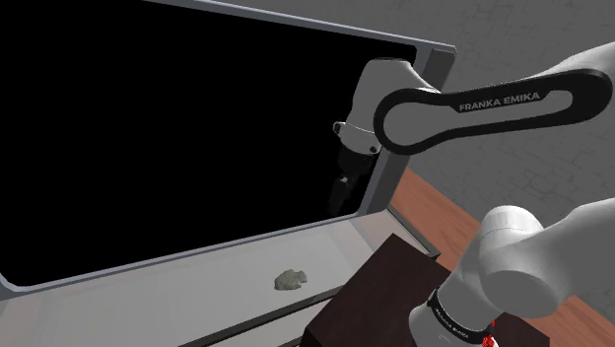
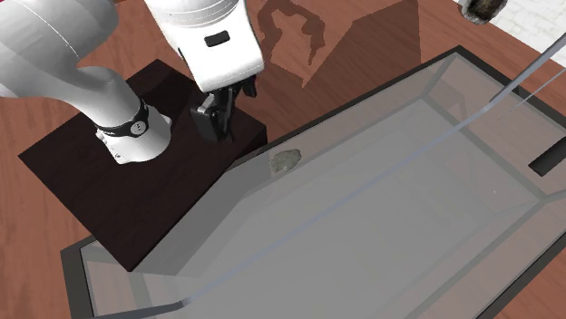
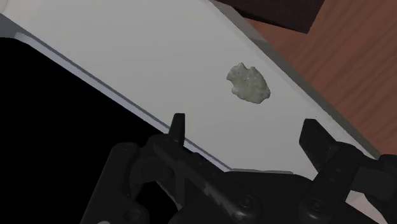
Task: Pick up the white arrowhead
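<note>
Grey-green arrowhead (image 3: pixel 248 83) lies in the grey tray (image 2: pixel 381 208) near the edge by the stand (image 2: pixel 73 190), claw (image 3: pixel 245 122) spread above; reddish wood (image 3: pixel 331 70) around.

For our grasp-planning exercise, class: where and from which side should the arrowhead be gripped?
Probably across its narrower width, from straight above: the grey arrowhead lies flat on the grey surface, so no side gives room beneath it. The tool is open, its fingers wide enough apart.

- Showing a rounded white arm (image 1: pixel 522 261) with dark joints.
- Wearing a black band (image 1: pixel 493 108) lettered "FRANKA EMIKA" in white.
- Ending in an all-black gripper (image 3: pixel 245 127) dotted with screws (image 3: pixel 245 202).
</note>
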